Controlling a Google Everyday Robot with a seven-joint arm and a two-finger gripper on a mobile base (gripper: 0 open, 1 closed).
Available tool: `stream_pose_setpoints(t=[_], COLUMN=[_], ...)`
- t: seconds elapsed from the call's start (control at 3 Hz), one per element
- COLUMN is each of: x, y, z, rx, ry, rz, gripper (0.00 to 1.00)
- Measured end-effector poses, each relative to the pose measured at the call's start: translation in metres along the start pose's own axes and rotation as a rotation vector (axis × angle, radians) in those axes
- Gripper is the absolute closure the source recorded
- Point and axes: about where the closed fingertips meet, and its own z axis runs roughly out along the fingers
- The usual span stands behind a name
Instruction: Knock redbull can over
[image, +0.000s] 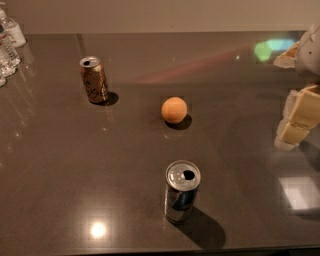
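The redbull can (182, 192) stands upright near the front edge of the dark table (75, 165); it has a shiny silver top with an open mouth and dark blue and silver sides. My gripper (295, 122) is at the right edge of the view, with pale yellowish finger pads (302, 107) hanging above the table. It is well to the right of the can and farther back, apart from it.
A brown-gold can (94, 79) with dark scribbles stands upright at the back left. An orange ball (174, 109) rests mid-table, behind the redbull can. Clear water bottles (8, 45) stand at the far left edge.
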Motion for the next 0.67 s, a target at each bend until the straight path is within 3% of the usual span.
stream_pose_setpoints(t=[0.67], x=[-0.0033], y=[0.0010], z=[-0.0010], rx=[0.002], ry=[-0.019], rz=[-0.013], gripper=[0.00])
